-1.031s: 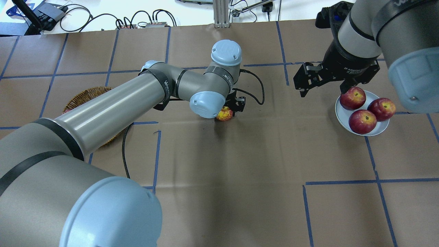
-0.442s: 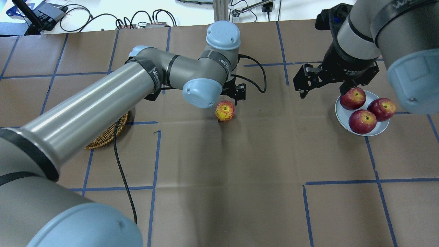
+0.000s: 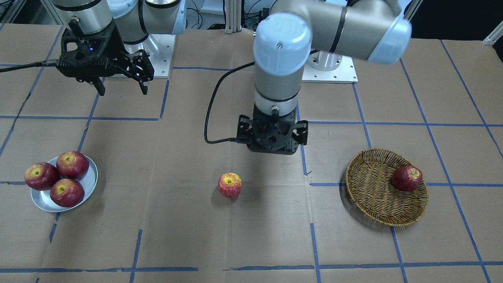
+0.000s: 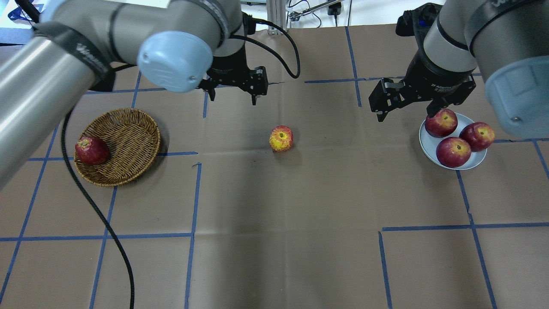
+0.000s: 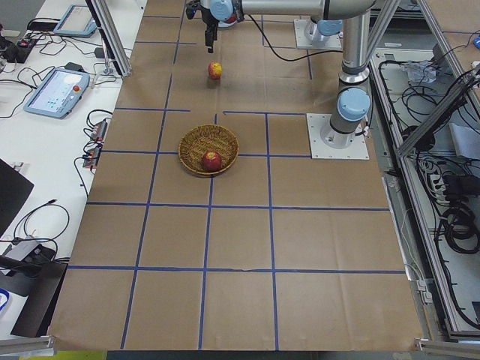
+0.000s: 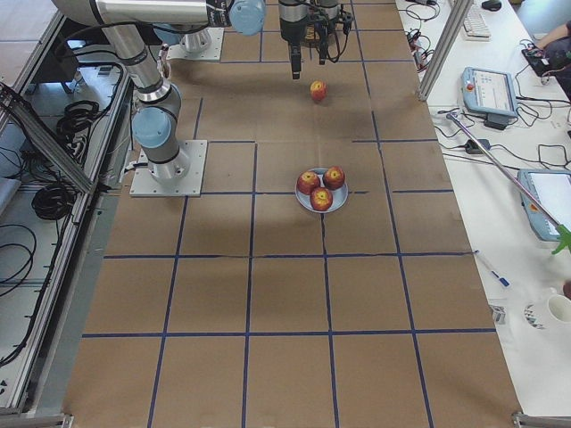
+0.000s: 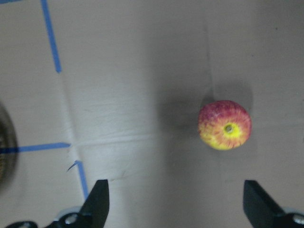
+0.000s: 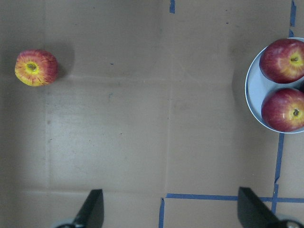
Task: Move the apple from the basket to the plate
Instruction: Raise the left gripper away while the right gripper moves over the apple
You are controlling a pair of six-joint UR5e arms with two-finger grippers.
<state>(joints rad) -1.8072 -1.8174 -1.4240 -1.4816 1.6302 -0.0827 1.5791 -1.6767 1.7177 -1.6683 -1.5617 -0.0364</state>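
Apple (image 4: 281, 138) sits stem-up mid-table, closer to the left gripper (image 4: 233, 98) than the right gripper (image 4: 404, 115) by the plate (image 4: 425, 146). Both gape wide, empty.

I see a table (image 4: 300, 214) covered in brown paper, gridded with blue tape (image 4: 429, 228). Left side view: white benches (image 5: 45, 172) with teach pendants (image 5: 51, 91) at left, cable bundles (image 5: 454, 217) at right edge.

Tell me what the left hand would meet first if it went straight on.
Probably the bare table; the left hand points down at it, and the apple lies off to one side.
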